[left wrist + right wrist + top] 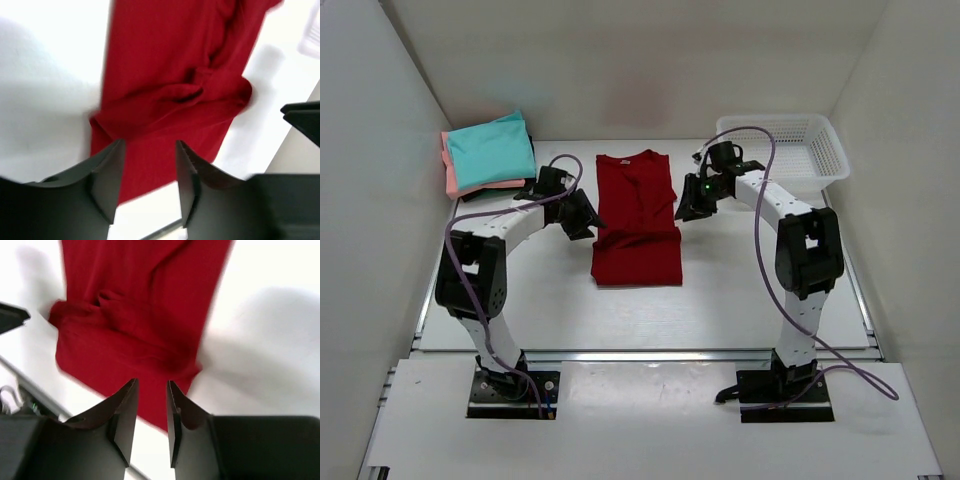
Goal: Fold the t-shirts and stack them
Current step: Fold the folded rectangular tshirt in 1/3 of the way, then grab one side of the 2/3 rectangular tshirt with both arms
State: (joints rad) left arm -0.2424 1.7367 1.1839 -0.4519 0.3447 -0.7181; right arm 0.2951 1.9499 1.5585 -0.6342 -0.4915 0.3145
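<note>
At the centre of the counter [740,290] the dark red t-shirt [637,220] lay as a narrow strip, sleeves turned in, collar toward the top of the frame and hem folded up to the middle, so only one more crosswise fold seemed left to do. The left end effector [582,215] hovered at the shirt's left edge and the right end effector [690,203] at its right edge, mirrored, probably so both sides could be handled evenly. Both wrist views showed the jaws parted with nothing between them, the left wider than the right. At the upper left, the teal t-shirt [490,150] sat folded on the salmon-pink t-shirt [450,172], marking where the stack was growing. The white basket [825,165] stood at the upper right.
</note>
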